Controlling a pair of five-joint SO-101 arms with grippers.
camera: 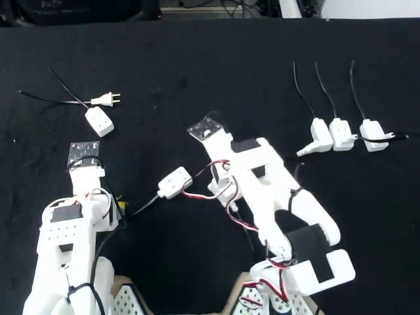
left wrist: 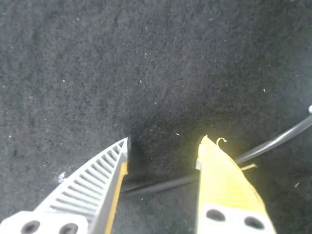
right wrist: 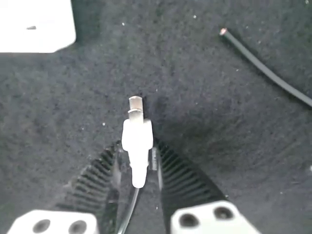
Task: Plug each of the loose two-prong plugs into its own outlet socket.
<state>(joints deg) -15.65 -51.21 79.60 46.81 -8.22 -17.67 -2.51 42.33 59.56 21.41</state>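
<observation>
High view puts three sockets (camera: 341, 133) in a row at the right of the worktop (camera: 216, 59). Plugs seem to sit in some of them, but I cannot tell for certain. A loose plug (camera: 105, 100) lies at the far left, just beside a free socket (camera: 100, 121). The right gripper (right wrist: 137, 145) has its fingers closed on a second plug (right wrist: 137, 134), not yet in the middle socket (camera: 174, 182). The left gripper (left wrist: 163, 144) hangs low, fingers wide, over a black cable (left wrist: 161, 185). I judge two plugs are left.
</observation>
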